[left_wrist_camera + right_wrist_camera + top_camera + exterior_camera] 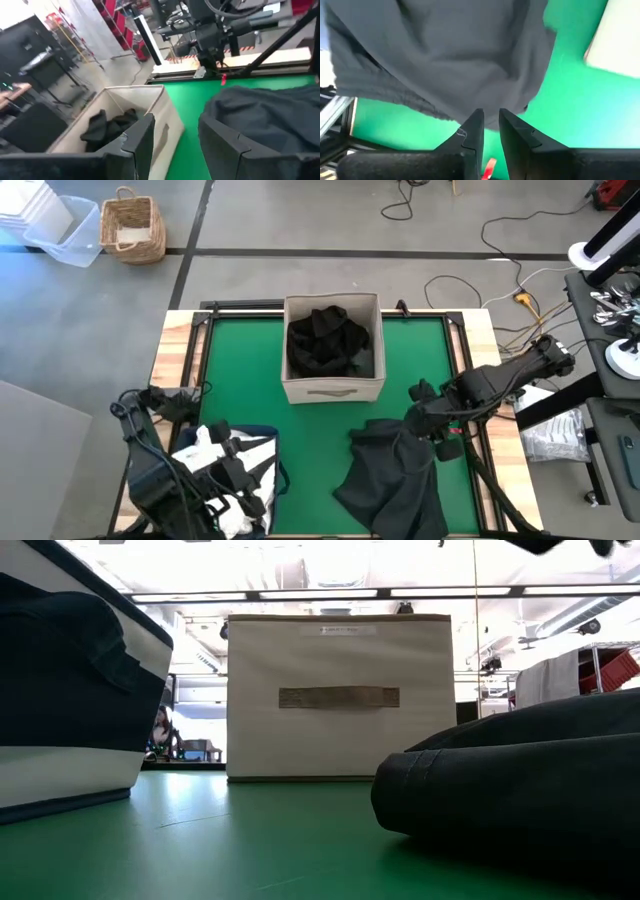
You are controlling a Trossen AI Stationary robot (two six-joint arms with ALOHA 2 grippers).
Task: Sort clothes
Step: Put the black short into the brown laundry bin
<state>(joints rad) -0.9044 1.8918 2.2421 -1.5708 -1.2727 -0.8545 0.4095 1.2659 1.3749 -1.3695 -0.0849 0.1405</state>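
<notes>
Green-topped bench [240, 370] with wooden edges. A beige fabric box [333, 385] stood at the far middle of it, with black clothes [328, 345] heaped inside. A charcoal grey garment [395, 480] lay crumpled on the near right part of the mat, bulky and folded over itself in the low view.

The right gripper [425, 427] hung over the garment's right edge. Its jaws were nearly pressed together, a thin gap between them; its wrist view showed the cloth edge right at the fingertips [475, 122], but whether fabric was pinched I could not tell.

The left gripper [228, 463] sat at the near left, over a navy and white bin [262, 450] holding white clothes [200, 445]. Its jaws stood spread apart with nothing between them.
</notes>
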